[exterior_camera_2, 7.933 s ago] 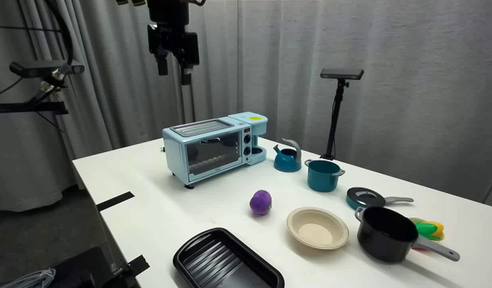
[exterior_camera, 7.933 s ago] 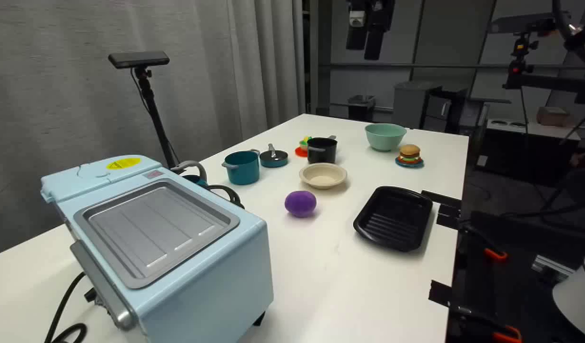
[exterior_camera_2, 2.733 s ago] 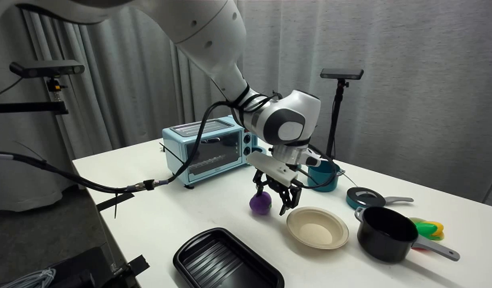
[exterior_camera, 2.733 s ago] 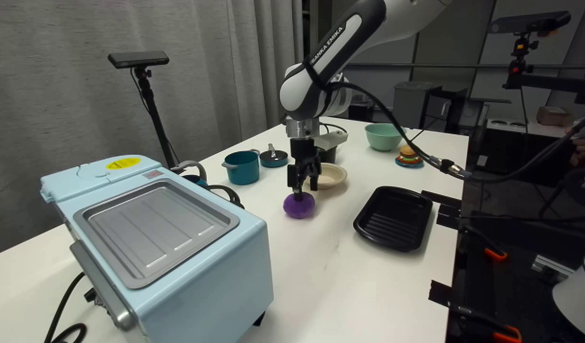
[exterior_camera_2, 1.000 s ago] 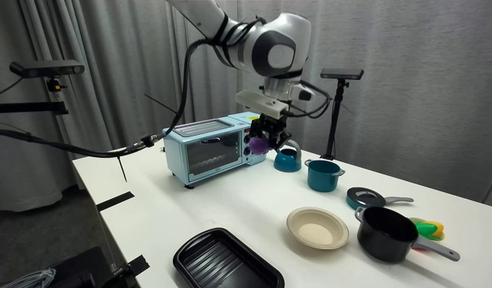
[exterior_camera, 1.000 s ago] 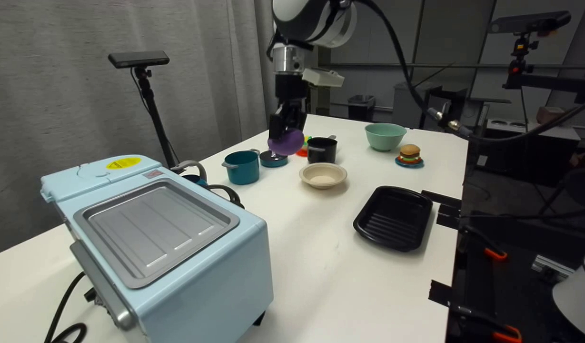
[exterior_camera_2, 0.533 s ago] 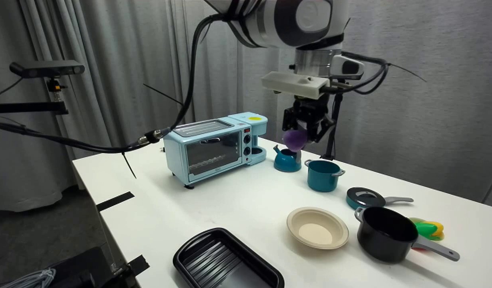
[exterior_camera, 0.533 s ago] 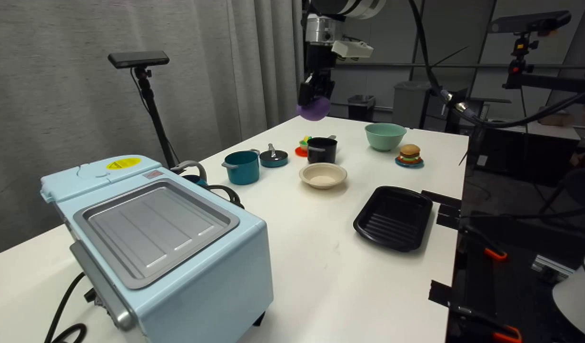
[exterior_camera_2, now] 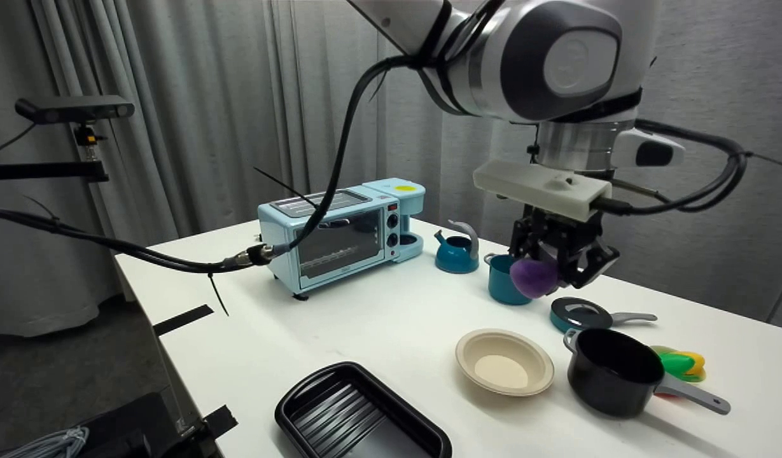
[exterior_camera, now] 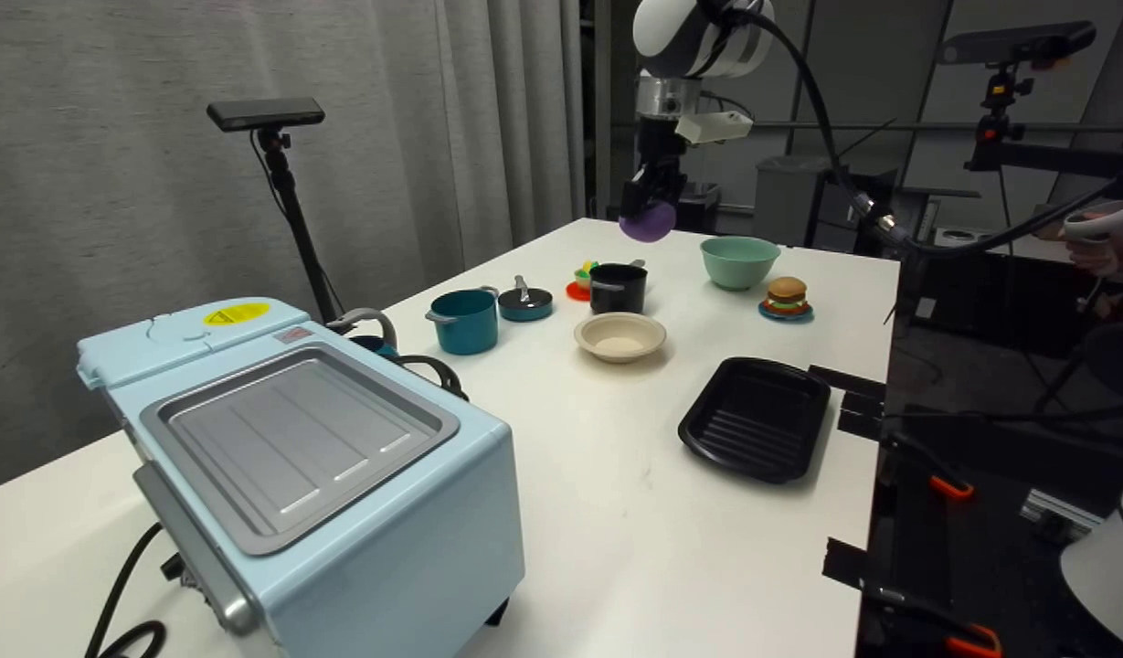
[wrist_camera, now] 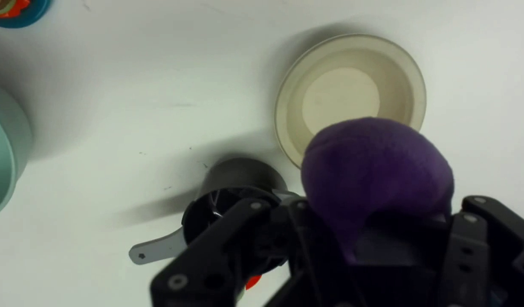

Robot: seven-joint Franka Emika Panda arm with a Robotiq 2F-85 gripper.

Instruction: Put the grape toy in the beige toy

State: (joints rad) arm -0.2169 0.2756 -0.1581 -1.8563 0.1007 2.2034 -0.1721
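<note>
- Purple and rounded, the grape toy (wrist_camera: pixel 374 166) is nearest in the wrist view, and hangs clear of the surface (exterior_camera: pixel 616 530) in both exterior views. The fingers (wrist_camera: pixel 468 251) are closed in on it, parted only as far as its body forces them.
- What has just changed: seconds ago the grape toy sat on the surface; now it is aloft, and over the last half second it has shifted across and come somewhat lower. The pick therefore looks done, and carrying seems to be the step in hand.
- Beyond it, the beige toy (wrist_camera: pixel 343 96) rests upright and unmoved. In the wrist view the grape toy covers part of its rim, yet the two are apart; whether they line up vertically cannot be told. The next move likely calls for centring, then lowering before the fingers part.
- Just beside the beige toy stands the black pot (exterior_camera_2: pixel 602 391), open-mouthed. It seems the chief hazard: an early release could land the grape toy there, and its round shape may let it bounce or roll.
- Farthest out, in an exterior view, the light-teal bowl (exterior_camera: pixel 740 265) and a toy burger (exterior_camera: pixel 786 294) likely play no part.
</note>
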